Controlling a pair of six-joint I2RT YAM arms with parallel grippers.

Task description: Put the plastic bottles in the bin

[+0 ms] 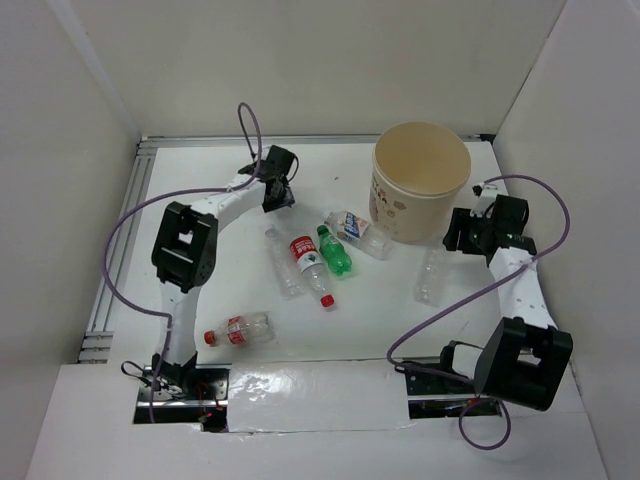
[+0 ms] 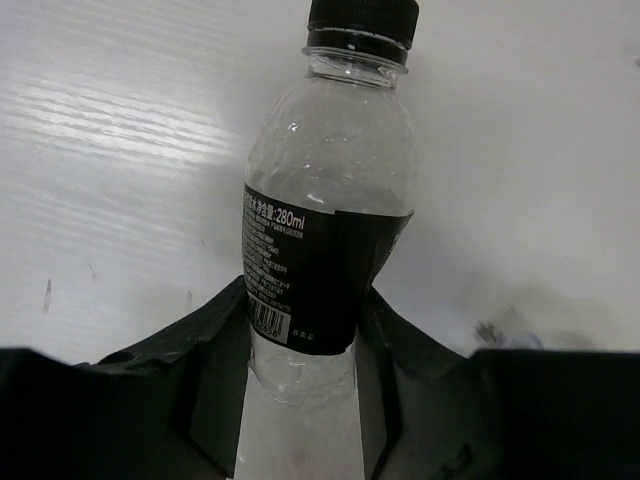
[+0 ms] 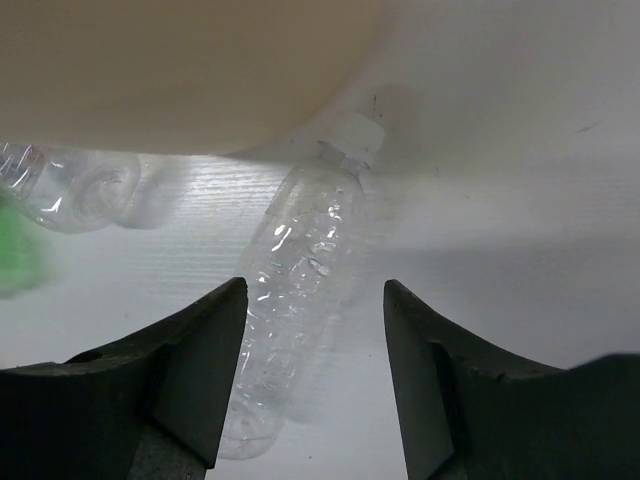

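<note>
My left gripper (image 2: 305,335) is shut on a clear bottle (image 2: 325,190) with a black label and black cap; the gripper is at the back left of the table (image 1: 279,190). The tan bin (image 1: 421,180) stands at the back right. My right gripper (image 1: 463,232) is open beside the bin, above a clear white-capped bottle (image 3: 300,280) that lies partly between its jaws (image 3: 315,310); this bottle also shows in the top view (image 1: 431,275). A clear bottle (image 1: 283,262), a red-labelled one (image 1: 310,264), a green one (image 1: 335,250) and another clear one (image 1: 358,232) lie mid-table. A red-labelled bottle (image 1: 238,330) lies near the front left.
The bin's base (image 3: 180,70) fills the top of the right wrist view, close to the fingers. White walls enclose the table (image 1: 200,290) on three sides. A metal rail (image 1: 115,270) runs along the left edge. Purple cables loop off both arms.
</note>
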